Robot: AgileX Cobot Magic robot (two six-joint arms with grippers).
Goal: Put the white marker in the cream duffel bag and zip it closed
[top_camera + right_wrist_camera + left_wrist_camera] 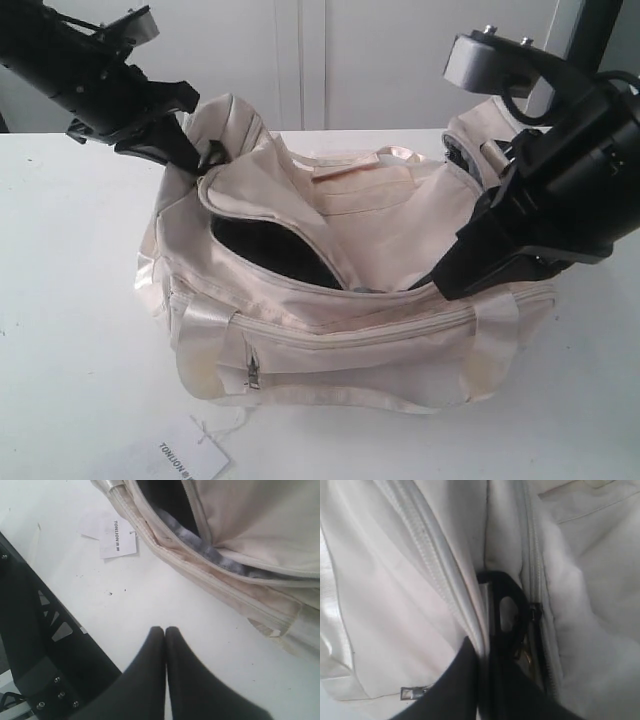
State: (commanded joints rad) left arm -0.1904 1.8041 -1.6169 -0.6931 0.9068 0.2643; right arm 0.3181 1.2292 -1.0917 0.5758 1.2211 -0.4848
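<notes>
I see the cream duffel bag sitting in the middle of the white table. It is soft pale fabric with shiny cream straps running down its front. A front zip pocket has a small metal pull. Its curved top zipper is undone, and the mouth gapes onto black lining. I cannot make out the white marker in any view. A flat paper tag lies on the table just in front of the bag, and the black print I can read on it says "TONLION". My left gripper is clenched on the bag's zipper edge at its left end, holding that fabric lifted. My right gripper is pinched together with nothing between the fingers. Its wrist camera shows it over bare table beside the bag's front rim. Bare tabletop shows to the bag's left and in front of it. The right arm crowds the bag's right end.
</notes>
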